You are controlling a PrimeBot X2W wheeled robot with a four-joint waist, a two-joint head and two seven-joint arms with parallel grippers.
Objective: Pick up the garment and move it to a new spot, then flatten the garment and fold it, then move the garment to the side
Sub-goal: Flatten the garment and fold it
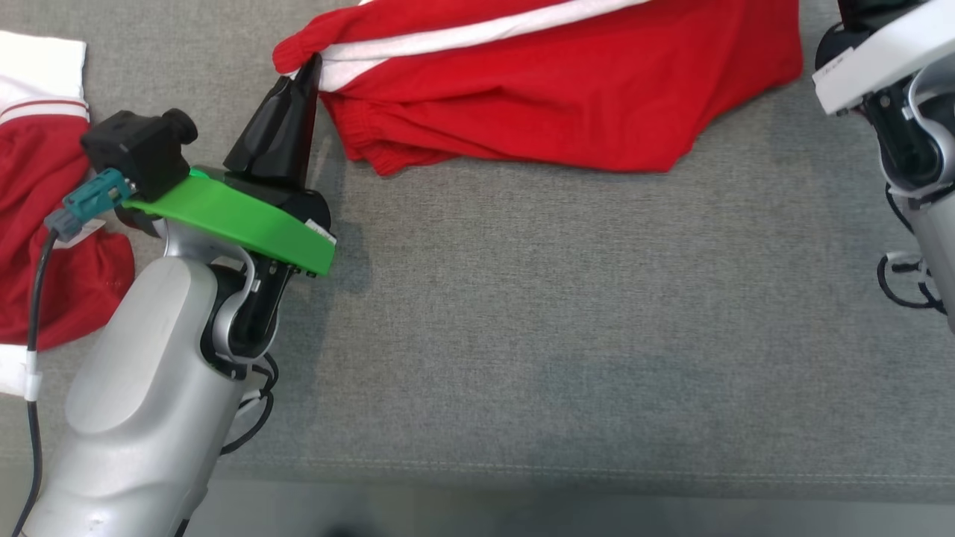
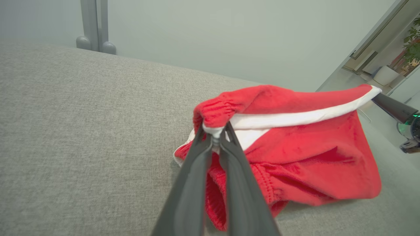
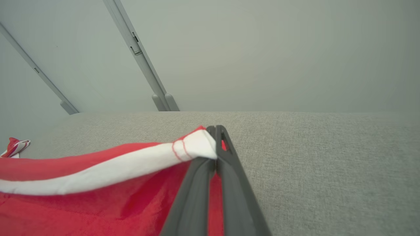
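The garment [image 1: 567,97] is a pair of red shorts with a white side stripe, stretched across the far part of the grey table [image 1: 522,328]. My left gripper [image 1: 310,68] is shut on its elastic waistband corner [image 2: 215,113], lifting that end slightly. At the other end, my right gripper [image 3: 215,144] is shut on a white-striped hem corner [image 3: 193,146]. The white stripe [image 2: 295,118] runs taut between the two grips while the red cloth [image 3: 98,203] sags below onto the table. The right arm [image 1: 895,67] sits at the head view's upper right edge, its fingers out of frame there.
A second red and white garment [image 1: 45,194] lies at the table's left edge, beside my left forearm. The near table edge [image 1: 522,477] runs along the bottom. Metal frame posts [image 3: 144,62] stand beyond the far side, in front of a pale wall.
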